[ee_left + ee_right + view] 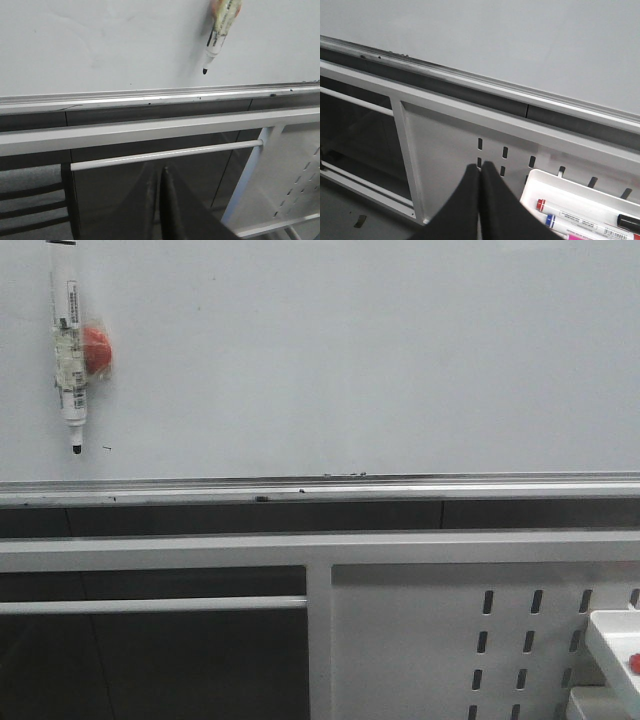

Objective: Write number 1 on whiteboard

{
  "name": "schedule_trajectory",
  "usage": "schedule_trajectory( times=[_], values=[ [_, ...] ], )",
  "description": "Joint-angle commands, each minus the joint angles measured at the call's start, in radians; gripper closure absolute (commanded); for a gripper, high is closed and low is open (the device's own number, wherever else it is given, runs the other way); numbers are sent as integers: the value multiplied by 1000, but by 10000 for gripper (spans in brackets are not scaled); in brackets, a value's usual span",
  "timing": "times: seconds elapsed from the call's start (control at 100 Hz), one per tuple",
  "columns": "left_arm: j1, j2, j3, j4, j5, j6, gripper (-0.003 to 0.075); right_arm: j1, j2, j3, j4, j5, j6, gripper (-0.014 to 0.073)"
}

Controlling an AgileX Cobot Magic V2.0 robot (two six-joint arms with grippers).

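A bare whiteboard carries a hanging marker; both pincers pressed together below.

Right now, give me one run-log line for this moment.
whiteboard: no number 1 yet | marker: on board, tip down, uncapped | left gripper: shut, empty | right gripper: shut, empty, beside marker tray
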Motion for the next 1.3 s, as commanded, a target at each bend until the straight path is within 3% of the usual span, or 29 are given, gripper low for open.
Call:
schedule_trajectory(
  times=[0.0,1.09,1.29],
  values=[
    [1,-23,34,-3,-43,-9,740,-6,-18,14,-13,-26,-2,651],
    [1,-23,34,-3,-43,-9,740,-6,-18,14,-13,-26,-2,651],
    [1,-23,34,-3,-43,-9,740,-6,-18,14,-13,-108,-2,651]
  ],
)
